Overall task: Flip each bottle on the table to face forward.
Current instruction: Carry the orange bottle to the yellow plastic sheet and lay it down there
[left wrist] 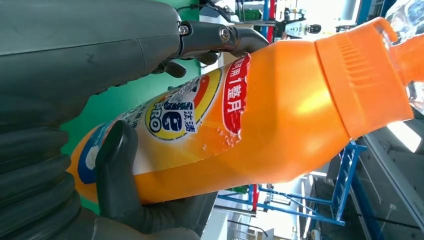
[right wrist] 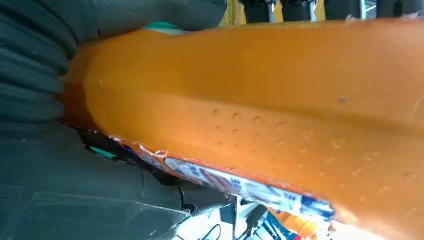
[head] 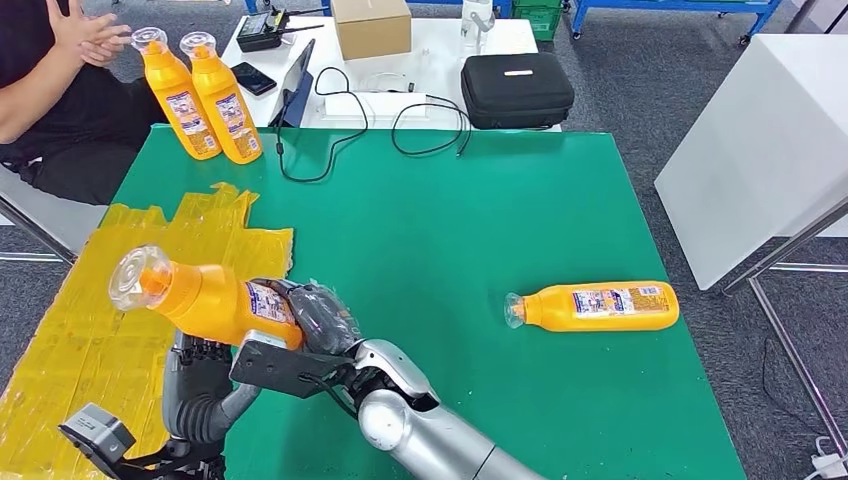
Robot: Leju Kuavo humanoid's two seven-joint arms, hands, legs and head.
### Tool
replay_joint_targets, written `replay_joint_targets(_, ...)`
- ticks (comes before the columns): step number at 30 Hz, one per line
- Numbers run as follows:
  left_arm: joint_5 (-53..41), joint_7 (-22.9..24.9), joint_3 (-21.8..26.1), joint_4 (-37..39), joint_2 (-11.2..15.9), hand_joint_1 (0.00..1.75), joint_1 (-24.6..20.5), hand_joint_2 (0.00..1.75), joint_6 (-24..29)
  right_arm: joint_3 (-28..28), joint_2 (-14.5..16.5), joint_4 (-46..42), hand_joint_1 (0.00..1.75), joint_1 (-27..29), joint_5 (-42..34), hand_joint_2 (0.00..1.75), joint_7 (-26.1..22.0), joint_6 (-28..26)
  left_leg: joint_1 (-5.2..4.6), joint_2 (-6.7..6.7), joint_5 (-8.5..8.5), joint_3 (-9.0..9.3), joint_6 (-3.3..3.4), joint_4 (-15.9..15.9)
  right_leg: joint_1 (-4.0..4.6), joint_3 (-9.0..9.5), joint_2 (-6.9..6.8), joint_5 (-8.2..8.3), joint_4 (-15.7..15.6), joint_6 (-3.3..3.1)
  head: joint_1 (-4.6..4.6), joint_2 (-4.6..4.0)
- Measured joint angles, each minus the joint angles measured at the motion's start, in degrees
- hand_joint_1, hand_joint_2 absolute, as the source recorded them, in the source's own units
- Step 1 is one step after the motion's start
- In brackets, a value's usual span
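Gripping 1 tilted orange bottle [head: 205, 298] above the table: left hand [head: 198, 372], right hand [head: 318, 325].

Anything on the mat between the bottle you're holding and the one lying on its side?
Nothing: in the head view, the stretch from the held bottle to the lying bottle is bare green mat.

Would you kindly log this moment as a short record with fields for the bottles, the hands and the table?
held bottle: orange bottle off the table, tilted, clear cap toward the robot's left
left hand: left hand grips it from beneath
right hand: right hand grips its base end
lying bottle: one on its side, on the robot's right
standing bottles: two upright at the far left corner
table: green table
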Motion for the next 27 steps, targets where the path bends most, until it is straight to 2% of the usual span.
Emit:
replay_joint_targets(6, 0.15, -0.71, 0.98, -0.1, 0.15, 0.0, 0.85, 1.75, 1.17, 7.3, 0.09, 0.28, 1.75, -0.83, -2.26, 1.75, 0.37, -0.2, 0.01, 0.01, -0.01, -0.01, -0.01, 0.0, 0.0, -0.02, 0.0, -0.01, 0.01, 0.0, 0.01, 0.0)
replay_joint_targets(12, -0.76, -2.01, 3.21, -1.0, 0.14, 0.0, 3.73, 1.75, 0.84, 12.9, 0.08, -0.15, 1.75, -0.77, -0.36, 1.75, -0.52, 0.2, 0.03, 0.01, -0.02, -0.04, -0.02, 0.0, 0.0, -0.09, 0.01, -0.03, 0.0, -0.03, 0.03, 0.0)
replay_joint_targets(20, -1.49, -3.08, 5.05, -1.91, 0.04, 0.0, 5.43, 1.75, 0.18, 12.46, -0.16, 0.9, 1.75, -2.54, 3.17, 1.75, -7.98, 5.93, 0.02, 0.0, -0.01, 0.01, -0.01, 0.0, 0.0, -0.06, 0.0, -0.01, 0.0, -0.02, -0.01, 0.0)
replay_joint_targets(27, -1.54, -3.09, 5.19, -1.94, -0.05, 0.0, 5.63, 1.75, 0.27, 12.16, -0.01, 1.43, 1.75, -2.63, 3.54, 1.75, -8.65, 6.22, 0.02, 0.02, 0.0, 0.0, -0.01, 0.0, 0.0, -0.05, 0.0, 0.0, 0.0, -0.01, -0.02, 0.0)
